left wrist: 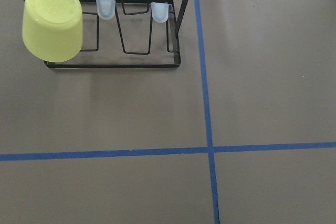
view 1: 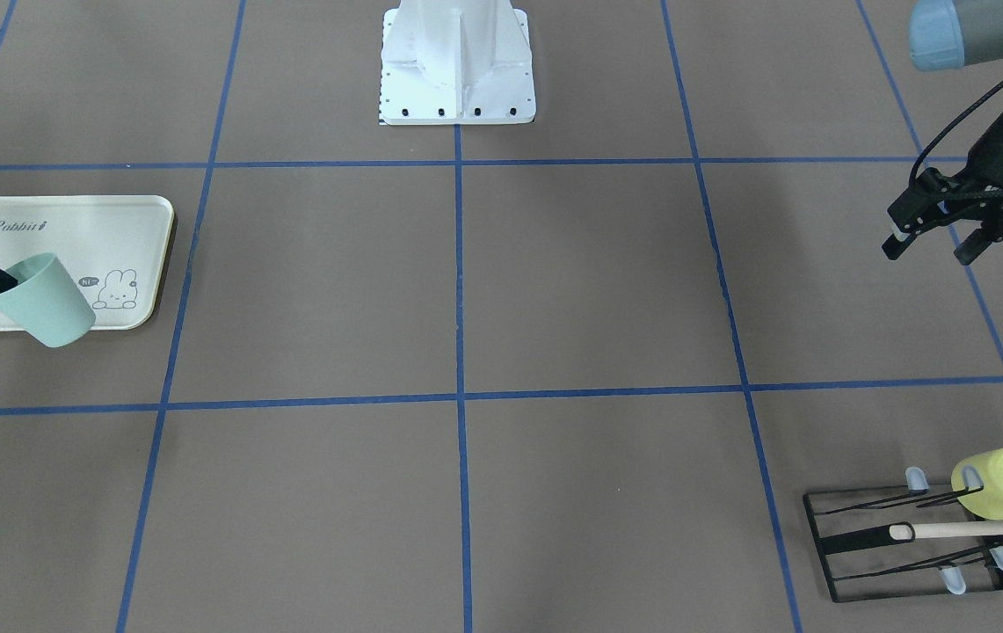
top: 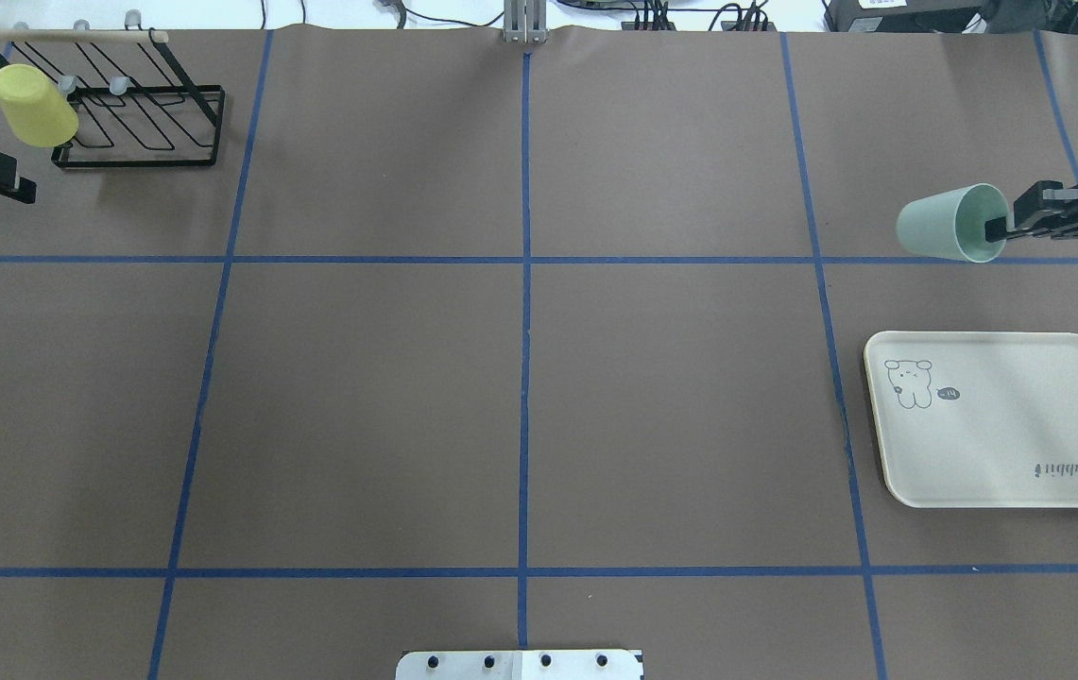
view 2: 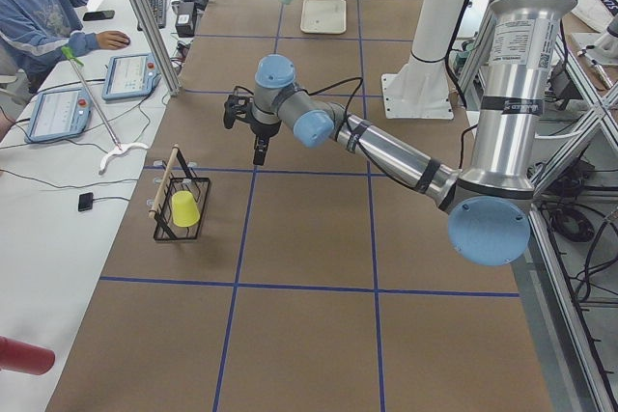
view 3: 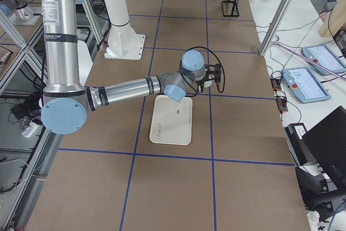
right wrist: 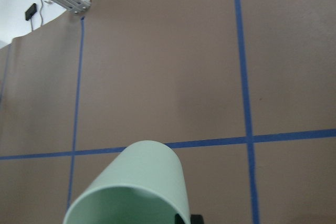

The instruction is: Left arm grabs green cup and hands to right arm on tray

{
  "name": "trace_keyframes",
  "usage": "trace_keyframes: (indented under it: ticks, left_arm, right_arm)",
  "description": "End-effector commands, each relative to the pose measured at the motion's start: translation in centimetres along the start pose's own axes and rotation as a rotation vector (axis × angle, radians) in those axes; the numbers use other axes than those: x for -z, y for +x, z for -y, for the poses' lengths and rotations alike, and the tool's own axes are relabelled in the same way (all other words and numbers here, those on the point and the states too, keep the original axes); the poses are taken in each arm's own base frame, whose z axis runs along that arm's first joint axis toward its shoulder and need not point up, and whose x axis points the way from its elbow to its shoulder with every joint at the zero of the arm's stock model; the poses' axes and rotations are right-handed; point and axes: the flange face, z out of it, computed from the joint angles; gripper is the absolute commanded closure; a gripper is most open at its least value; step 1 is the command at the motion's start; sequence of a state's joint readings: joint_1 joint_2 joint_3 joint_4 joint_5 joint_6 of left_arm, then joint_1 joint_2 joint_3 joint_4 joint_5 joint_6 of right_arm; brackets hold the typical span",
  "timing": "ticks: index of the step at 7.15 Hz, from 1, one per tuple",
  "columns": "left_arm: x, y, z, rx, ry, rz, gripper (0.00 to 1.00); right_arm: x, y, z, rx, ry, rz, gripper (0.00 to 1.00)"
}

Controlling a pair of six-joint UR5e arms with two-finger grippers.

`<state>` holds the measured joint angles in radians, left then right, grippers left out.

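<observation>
1. Handover, by my reading, is already made, because the left claw (view 1: 932, 249) hangs empty above bare table with its fingers spread wide. Its arm reaches out low and long from the base, with the wrist bent so the fingers point down. Just beyond the claw, away from the robot, stands the black wire rack (top: 137, 164) with the yellow-green cup (top: 35, 106) upended on it, which has no part in this job.

2. The green cup (top: 949, 224) is off the table, tipped only somewhat. Its base points away from the right claw and mostly down at the table, and its mouth faces the claw.

3. The right claw (top: 1001, 229) is closed on the cup's rim, one finger inside the mouth and the other seemingly outside the wall. Its forearm is stretched almost level, out towards the table's end.

4. The tray (top: 1001, 444) lies below this claw and back towards the robot's base. The cup hangs just past the tray's far edge.

5. The step in hand appears to be the placing. It calls for drawing the cup back over the tray, turning the wrist so the base faces straight down, lowering it, and then letting go.
</observation>
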<state>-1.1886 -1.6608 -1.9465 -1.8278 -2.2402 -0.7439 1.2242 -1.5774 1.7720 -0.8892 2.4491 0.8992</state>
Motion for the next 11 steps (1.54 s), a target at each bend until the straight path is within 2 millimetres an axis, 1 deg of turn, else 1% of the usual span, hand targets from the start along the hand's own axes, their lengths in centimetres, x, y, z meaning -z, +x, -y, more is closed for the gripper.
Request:
trace_keyframes:
  ticks: [1,2,3,4,5,6,9,11]
  left_arm:
    - [0.7,0.3,-0.6,0.021,-0.025,0.023,0.0]
    - [1.1,0.5,-0.8,0.025,-0.029,0.026,0.0]
    - [1.2,0.5,-1.1,0.026,-0.03,0.026,0.0]
    - [1.5,0.6,-1.2,0.023,-0.026,0.023,0.0]
    - [1.5,0.6,-1.3,0.03,-0.027,0.023,0.0]
    - [1.8,0.9,-1.4,0.03,-0.023,0.018,0.0]
    - [1.9,1.0,-1.5,0.028,-0.023,0.016,0.0]
    - [2.2,1.1,-1.6,0.029,-0.02,0.015,0.0]
  right_arm:
    - [0.6,5.8,-2.3,-0.04,-0.12,-0.061,1.0]
    - [-1.7,7.0,-5.0,-0.045,-0.193,-0.083,1.0]
    - [-4.3,6.8,-6.5,-0.073,-0.279,-0.118,1.0]
    - [-5.2,6.4,-6.9,-0.089,-0.315,-0.136,1.0]
    - [-6.6,6.4,-7.6,-0.079,-0.341,-0.155,1.0]
    - [-7.0,6.5,-7.8,-0.074,-0.343,-0.168,1.0]
    - [-7.2,7.4,-8.1,-0.06,-0.374,-0.19,1.0]
    - [-6.2,8.9,-7.5,-0.034,-0.391,-0.209,1.0]
